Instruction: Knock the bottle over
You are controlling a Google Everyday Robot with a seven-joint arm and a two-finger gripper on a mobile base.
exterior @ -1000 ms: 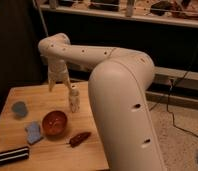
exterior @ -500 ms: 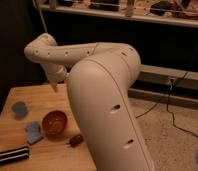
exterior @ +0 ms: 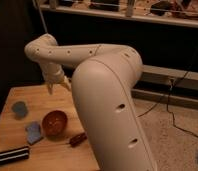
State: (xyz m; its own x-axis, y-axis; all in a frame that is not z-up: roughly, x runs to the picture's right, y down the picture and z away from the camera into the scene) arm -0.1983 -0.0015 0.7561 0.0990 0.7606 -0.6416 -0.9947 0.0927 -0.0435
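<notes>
The bottle is hidden; my arm's large white body [exterior: 107,105] covers the part of the wooden table [exterior: 34,96] where it would stand. My gripper [exterior: 57,86] hangs from the wrist over the table's far side, behind and above the orange bowl [exterior: 54,123]. Its two fingers point down and stand apart with nothing between them.
A light blue cup [exterior: 19,109] stands at the table's left. A blue sponge-like thing [exterior: 33,132] lies left of the bowl. A dark red-brown item [exterior: 77,140] lies right of the bowl. A black bar [exterior: 11,155] lies at the front left. Dark shelving stands behind.
My arm has swung left and closer to the camera. The bottle, seen right of the bowl a second ago, is now covered. The gripper has stayed at about the same height and place.
</notes>
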